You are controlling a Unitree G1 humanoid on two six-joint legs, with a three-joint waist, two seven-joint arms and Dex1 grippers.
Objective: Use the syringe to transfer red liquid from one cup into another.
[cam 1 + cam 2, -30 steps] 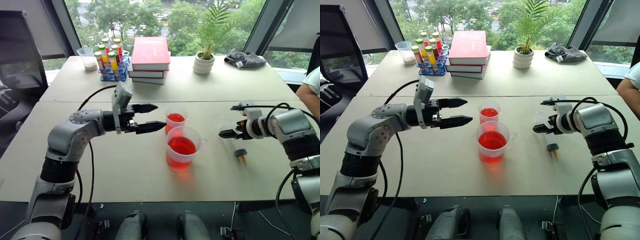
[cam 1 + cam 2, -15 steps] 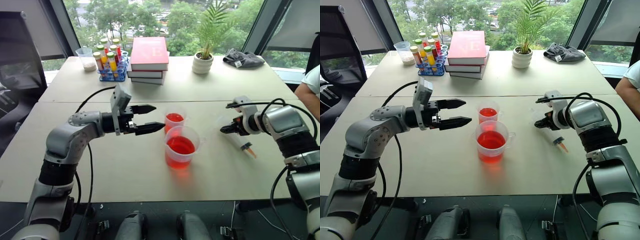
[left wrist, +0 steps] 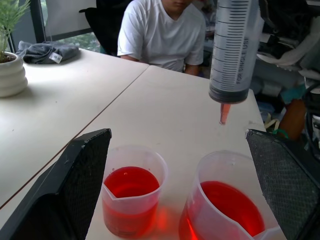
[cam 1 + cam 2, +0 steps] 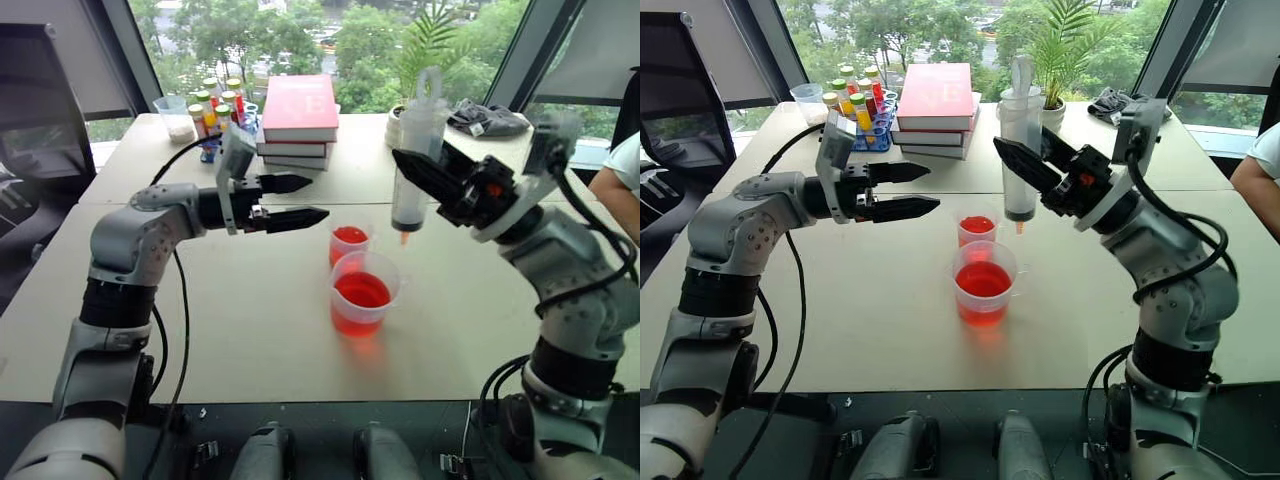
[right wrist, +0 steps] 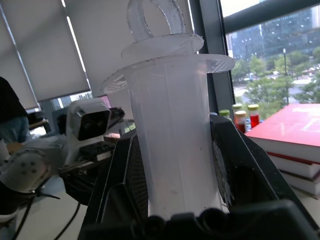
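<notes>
Head-camera views show the right gripper (image 4: pixel 1032 160) raised over the middle of the table (image 4: pixel 840 330), its two black fingers closed around the barrel of the syringe (image 4: pixel 1020 150). That tool stands upright, plunger ring on top and orange-red tip pointing down, hanging in the air higher than the two cups and touching neither. To the left of the tip sit the smaller cup (image 4: pixel 978 230) and, just at its 6 o'clock, the larger cup (image 4: pixel 985 285) with its pouring lip; both hold red liquid (image 4: pixel 983 280). At about 9 o'clock from the cups hovers the left gripper (image 4: pixel 902 190), pointing level toward the right with its fingers spread apart and nothing between them. Its wrist camera looks between those parted fingers at the two cups standing side by side, the syringe tip (image 3: pixel 224 112) suspended beyond them. At the table's 12 o'clock edge lie a stack of books (image 4: pixel 933 105), a rack of coloured tubes (image 4: pixel 862 105) and a potted plant (image 4: pixel 1055 100). A person in a white shirt (image 3: pixel 165 32) sits at the 3 o'clock side.
</notes>
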